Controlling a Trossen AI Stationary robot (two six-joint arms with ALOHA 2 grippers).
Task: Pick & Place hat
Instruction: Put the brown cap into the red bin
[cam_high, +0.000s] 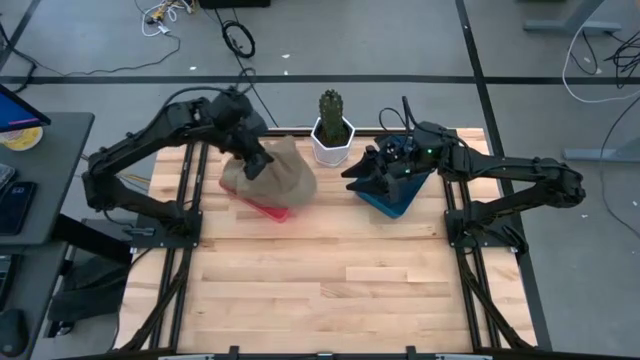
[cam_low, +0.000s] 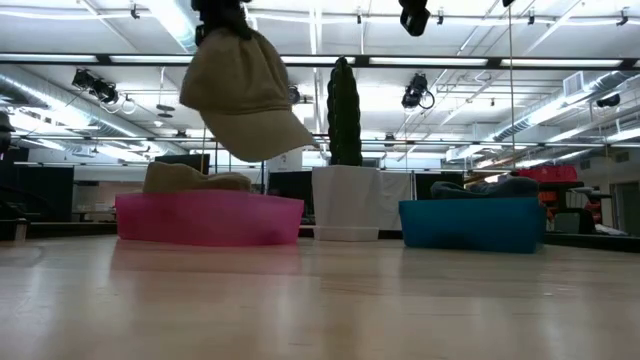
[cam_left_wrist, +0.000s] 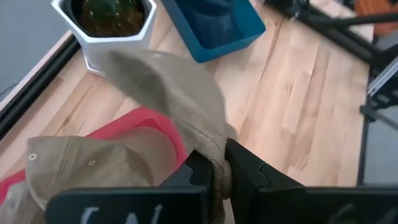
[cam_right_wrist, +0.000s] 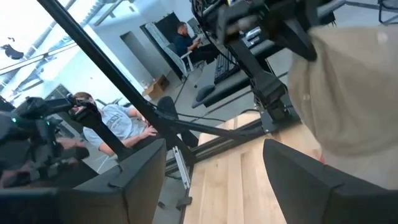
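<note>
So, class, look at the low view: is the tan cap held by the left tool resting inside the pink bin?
No, the tan cap hangs from the left tool clear above the pink bin, where another cap lies.

This is a robotics lab in an open, industrial-style office hall. The wooden worktop (cam_high: 330, 280) stands on a grey floor strewn with cables (cam_high: 238, 38), under exposed ceiling pipes and strip lights (cam_low: 170, 20). Beyond it, seated people (cam_right_wrist: 115, 124) work at desks.
</note>
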